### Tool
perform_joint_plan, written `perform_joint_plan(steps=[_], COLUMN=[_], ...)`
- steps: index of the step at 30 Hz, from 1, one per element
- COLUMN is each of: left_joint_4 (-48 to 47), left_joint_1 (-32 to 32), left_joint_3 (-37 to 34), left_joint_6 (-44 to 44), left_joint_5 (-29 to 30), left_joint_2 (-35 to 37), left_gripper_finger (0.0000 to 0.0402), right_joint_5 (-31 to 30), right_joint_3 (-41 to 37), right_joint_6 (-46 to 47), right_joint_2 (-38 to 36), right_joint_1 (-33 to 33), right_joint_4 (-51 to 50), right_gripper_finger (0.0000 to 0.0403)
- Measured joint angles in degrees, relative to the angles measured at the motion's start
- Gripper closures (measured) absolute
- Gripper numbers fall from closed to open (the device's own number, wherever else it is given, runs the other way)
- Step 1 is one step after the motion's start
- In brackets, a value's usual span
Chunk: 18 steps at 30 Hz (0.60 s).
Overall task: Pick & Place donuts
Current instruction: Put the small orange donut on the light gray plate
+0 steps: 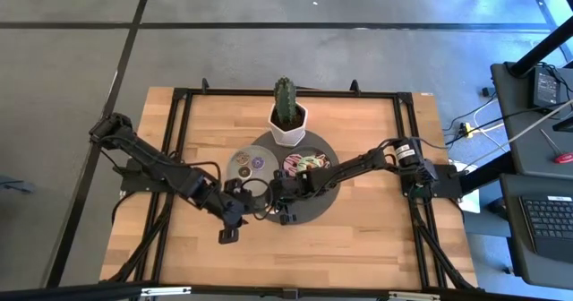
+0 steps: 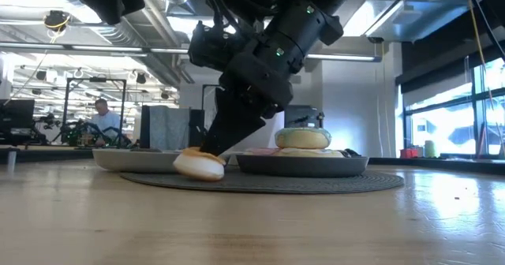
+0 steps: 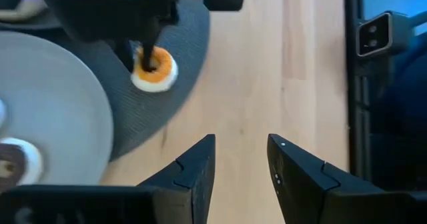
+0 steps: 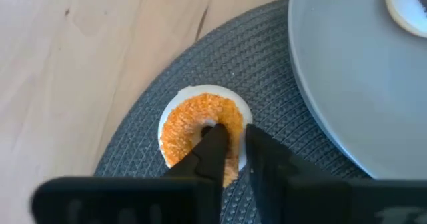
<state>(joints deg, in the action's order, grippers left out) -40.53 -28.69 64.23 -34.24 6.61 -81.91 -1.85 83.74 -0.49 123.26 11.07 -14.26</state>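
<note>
The right gripper is down on an orange-topped donut with a cream body, which lies on the dark woven round mat just off the rim of a grey plate. Its 2 fingers stand narrow, 1 tip in or at the donut's hole and the other over the ring's frosted side; whether they actually pinch the ring cannot be told. In the low view the same donut sits tilted on the mat in front of the 2 plates, with the right arm's dark body dropping onto it from above.

The left gripper hovers over bare wood of the table beside the mat, fingers apart with nothing between them, facing the donut and the right arm's fingers on it.

From above, the mat carries 2 plates side by side: the left plate holds small donuts, the right plate holds pink and cream-frosted donuts. Both grippers crowd the mat's near edge, the left gripper close beside the right gripper. A potted cactus in a white pot stands on the mat's back edge. In the low view a green-and-cream donut rises above the right plate, and a person sits far back in the room.
</note>
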Motion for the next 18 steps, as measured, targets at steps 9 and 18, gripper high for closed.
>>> perform_joint_plan(steps=[9,18], left_joint_4=[-0.01,8.79], left_joint_1=[-0.96,-0.75], left_joint_3=[0.00,-5.74], left_joint_6=[0.93,0.43], left_joint_5=[5.96,14.81], left_joint_2=[-0.04,-1.05], left_gripper_finger=[0.0269,0.0271], right_joint_5=[-0.04,-0.13], right_joint_3=[0.00,-0.02], right_joint_6=[0.44,2.00], right_joint_2=[-0.69,-2.62], right_joint_1=[-0.02,-0.02], right_joint_4=[0.12,-2.65], right_gripper_finger=[0.0281,0.0273])
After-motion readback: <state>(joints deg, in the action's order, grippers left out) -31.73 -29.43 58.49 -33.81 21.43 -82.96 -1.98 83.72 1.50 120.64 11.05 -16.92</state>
